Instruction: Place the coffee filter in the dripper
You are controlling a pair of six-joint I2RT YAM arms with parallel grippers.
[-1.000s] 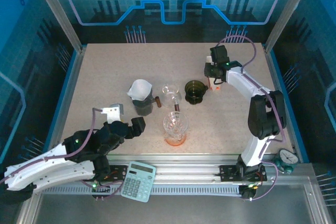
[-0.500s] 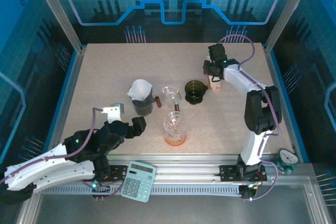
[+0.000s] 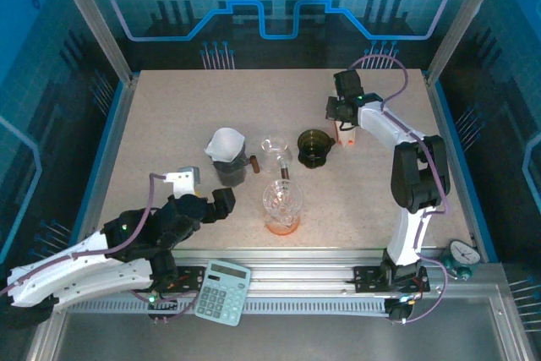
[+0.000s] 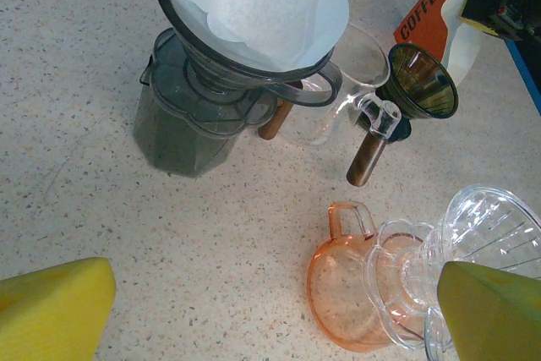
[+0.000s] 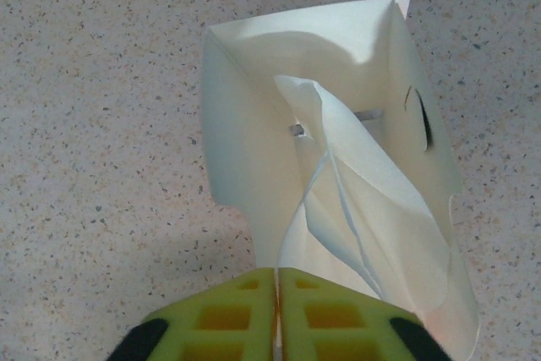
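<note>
Reaching into an open filter carton (image 5: 245,124) directly ahead of its fingertips, the right gripper (image 5: 277,293) is seen with its yellow-green pads pressed together. A thin white edge of a coffee filter (image 5: 363,234) is pinched between them, and the rest of the sheet is lodged inside the carton. In the top view a dark green dripper (image 3: 314,148) stands just beside the carton, on the side toward the left arm.

The left gripper (image 3: 203,194) is held wide apart above the table (image 3: 169,116), nothing between its yellow pads (image 4: 51,310). Ahead of it a grey dripper (image 4: 237,65) lined with white paper (image 4: 254,2) is seated on a dark server (image 4: 186,124). A clear dripper (image 4: 486,234) on an orange cup (image 4: 342,289) lies close to its right pad.
</note>
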